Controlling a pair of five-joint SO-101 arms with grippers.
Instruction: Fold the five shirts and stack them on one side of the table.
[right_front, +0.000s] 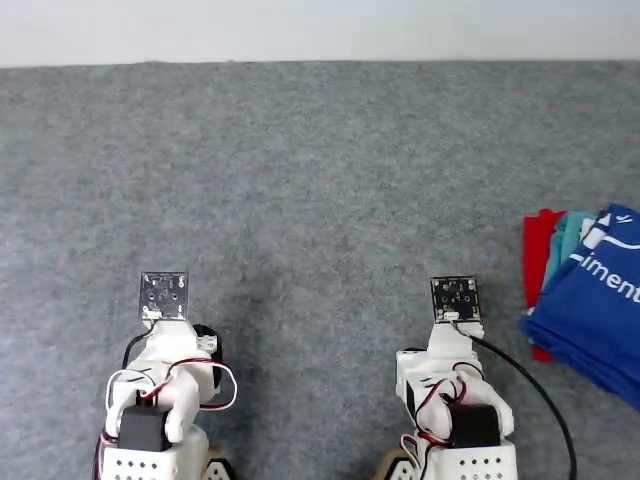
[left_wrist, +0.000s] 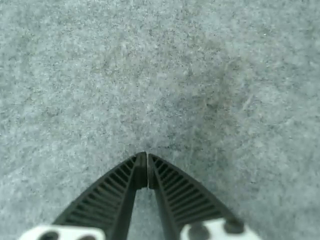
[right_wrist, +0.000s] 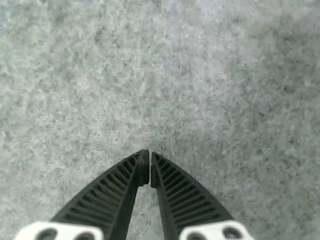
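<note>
A stack of folded shirts (right_front: 590, 320) lies at the table's right edge. A blue shirt with white print (right_front: 600, 300) is on top, and red (right_front: 535, 255) and teal (right_front: 567, 240) edges stick out beneath it. My left gripper (left_wrist: 147, 172) is shut with nothing in it, its black ribbed fingers (left_wrist: 117, 192) meeting at the tips over bare grey felt. My right gripper (right_wrist: 149, 170) is shut the same way over bare felt. In the high view, one arm (right_front: 165, 375) sits folded back at the near edge on the left and another arm (right_front: 450, 390) nearer the stack.
Grey felt (right_front: 320, 180) covers the whole table. A black cable (right_front: 530, 385) runs from the arm nearer the stack toward the front edge, passing close to the shirts' near corner.
</note>
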